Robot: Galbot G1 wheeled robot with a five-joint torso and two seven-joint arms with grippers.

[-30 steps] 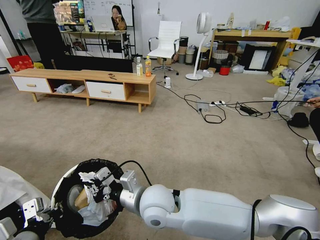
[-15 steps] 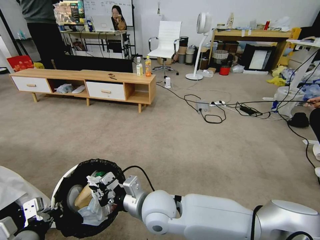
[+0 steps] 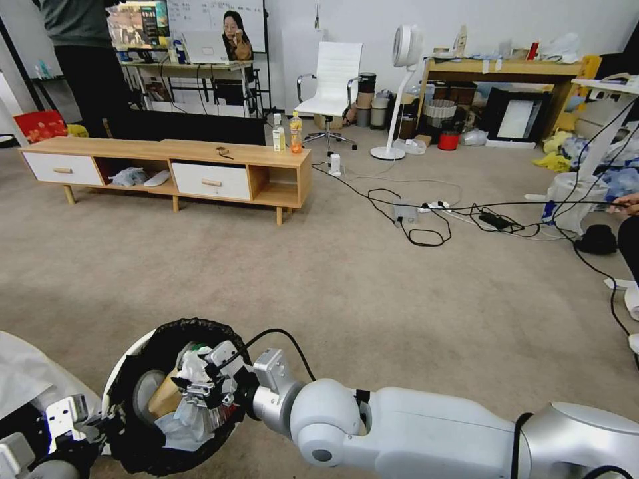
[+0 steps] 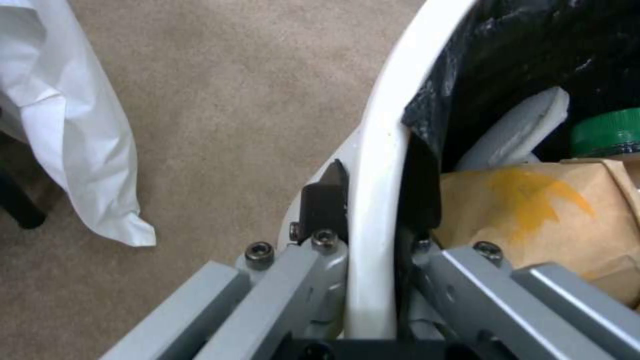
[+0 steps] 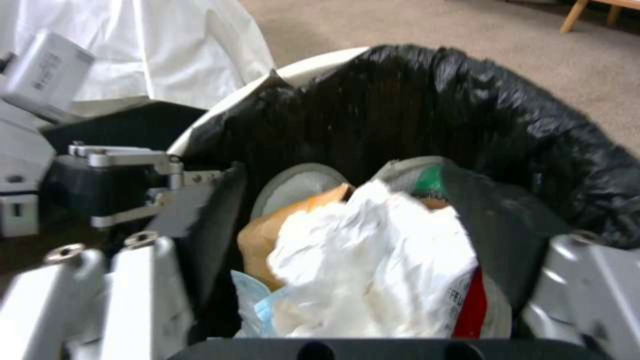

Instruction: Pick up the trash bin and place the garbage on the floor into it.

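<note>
Trash bin (image 3: 133, 352): one, round, white, black bag folded over rim, at lower left of head view, just beside white cloth (image 3: 26, 376). Left end effector (image 4: 370, 240) clamped on the bin's rim: one finger outside the white wall, the other inside against the bag.

Right end effector (image 3: 200, 389) reaches over the bin's mouth from the robot's right, fingers spread apart, with one crumpled white tissue (image 5: 373, 260) between them; whether the pads touch it cannot be told.

Contents counted inside bin: one brown cardboard piece (image 4: 533, 210) with a yellow-orange mark, one green cap (image 4: 610, 132) just beside it, one red-white packet (image 5: 470, 305) under the tissue, one pale blue-white wrapper (image 5: 257, 302) at the near side. A grey rounded piece (image 4: 517, 130) lies against the bag wall; identity cannot be told.

Floor (image 3: 373, 299): beige carpet. One low wooden table (image 3: 166, 166) stands well apart from the bin, carrying two bottles (image 3: 287, 133) side by side at its right end.
</note>
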